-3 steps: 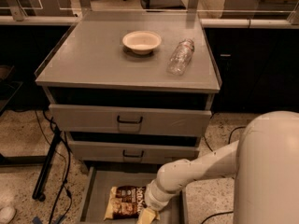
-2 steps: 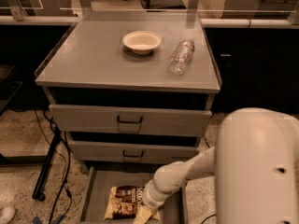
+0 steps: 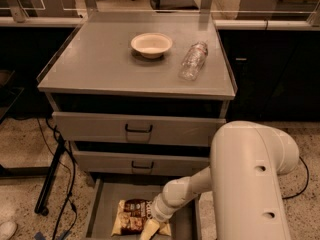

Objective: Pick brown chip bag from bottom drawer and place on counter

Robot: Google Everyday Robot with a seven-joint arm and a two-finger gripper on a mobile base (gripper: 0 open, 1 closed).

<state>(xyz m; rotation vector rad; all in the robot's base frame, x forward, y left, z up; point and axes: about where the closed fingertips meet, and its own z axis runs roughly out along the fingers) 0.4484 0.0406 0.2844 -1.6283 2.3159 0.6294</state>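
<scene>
Brown chip bag (image 3: 129, 216) (in bottom drawer (image 3: 102, 209)) lies against end effector (image 3: 149, 229), grip unclear.

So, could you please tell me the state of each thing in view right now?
Bottom drawer: pulled open.
Chip bag: lying flat on that drawer's floor.
Gripper: down in that drawer, at the bag's right edge.
Top drawer: shut.
Middle drawer: shut.
Bowl: upright on the counter.
Bottle: lying on its side, right of the bowl.
</scene>
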